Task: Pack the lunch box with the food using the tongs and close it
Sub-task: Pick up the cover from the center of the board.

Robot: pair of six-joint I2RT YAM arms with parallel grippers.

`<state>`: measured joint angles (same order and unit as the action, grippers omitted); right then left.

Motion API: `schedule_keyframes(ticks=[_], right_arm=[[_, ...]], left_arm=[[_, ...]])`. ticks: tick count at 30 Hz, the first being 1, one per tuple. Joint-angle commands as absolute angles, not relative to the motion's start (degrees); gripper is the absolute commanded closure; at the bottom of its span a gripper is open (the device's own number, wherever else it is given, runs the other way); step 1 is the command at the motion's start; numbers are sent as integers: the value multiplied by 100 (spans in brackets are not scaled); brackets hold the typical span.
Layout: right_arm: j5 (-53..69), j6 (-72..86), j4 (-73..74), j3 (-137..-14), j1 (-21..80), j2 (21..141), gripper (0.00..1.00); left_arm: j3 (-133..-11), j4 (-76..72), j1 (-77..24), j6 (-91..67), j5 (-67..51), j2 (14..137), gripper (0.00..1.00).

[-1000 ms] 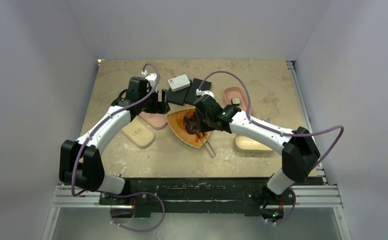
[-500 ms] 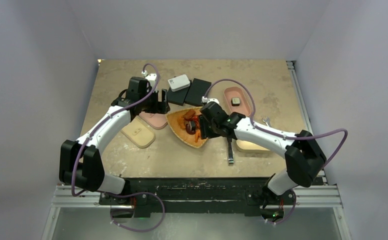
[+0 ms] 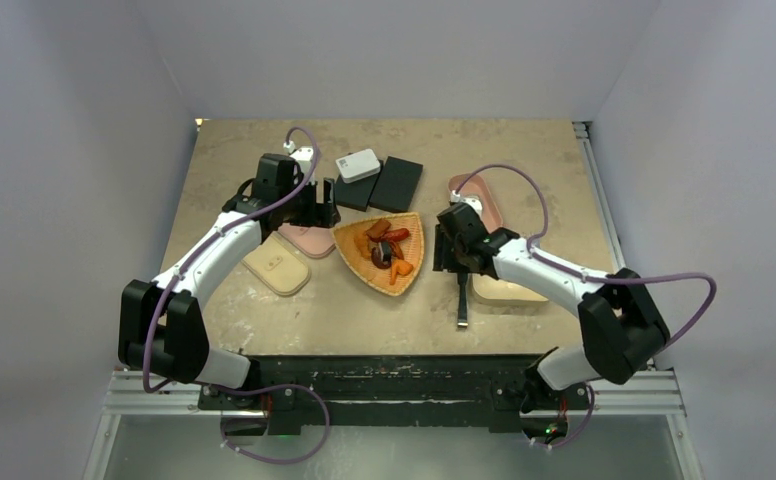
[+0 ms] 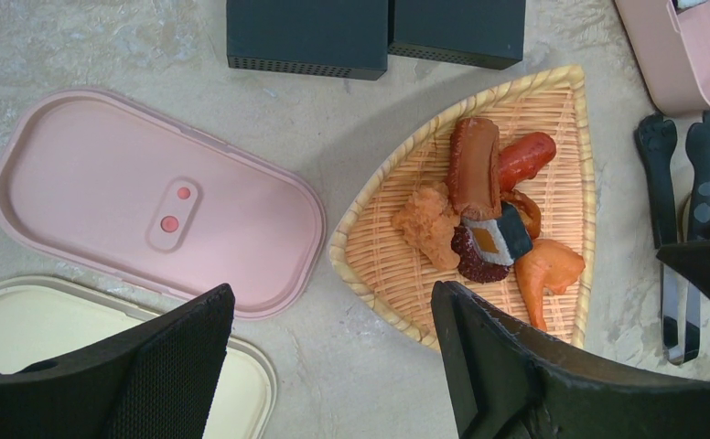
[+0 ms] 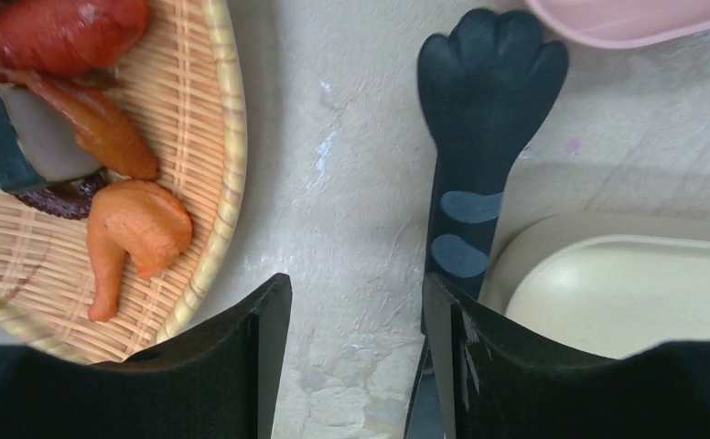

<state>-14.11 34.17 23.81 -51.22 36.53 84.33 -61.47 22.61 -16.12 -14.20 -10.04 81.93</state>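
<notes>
Our right gripper point(image 5: 356, 302) is open and holds nothing. The tongs point(image 5: 479, 137) lie flat on the table point(image 5: 351, 137), at 3 o'clock from the food point(image 4: 479, 219) in the wicker tray point(image 4: 588, 229). Our left gripper point(image 4: 331, 302) is open too.

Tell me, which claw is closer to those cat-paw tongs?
Right. The right gripper hangs just over the tongs, which lie by its finger; the left gripper hovers past the wicker tray, near the pink lid.

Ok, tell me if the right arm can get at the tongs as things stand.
Probably yes: the tongs lie bare on the table right beneath the right tool, which is open, between the wicker tray and the cream box.
</notes>
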Motion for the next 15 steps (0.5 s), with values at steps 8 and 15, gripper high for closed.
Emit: schedule_keyframes(ticks=[8, 15], right_arm=[[-1650, 3533, 2063, -4847, 3274, 7847, 38], [-1516, 3389, 1827, -4716, 3001, 7997, 40]], left_arm=[[-6108, 2030, -1600, -1478, -1072, 7998, 21], [-6108, 2029, -1617, -1477, -1064, 7990, 21]])
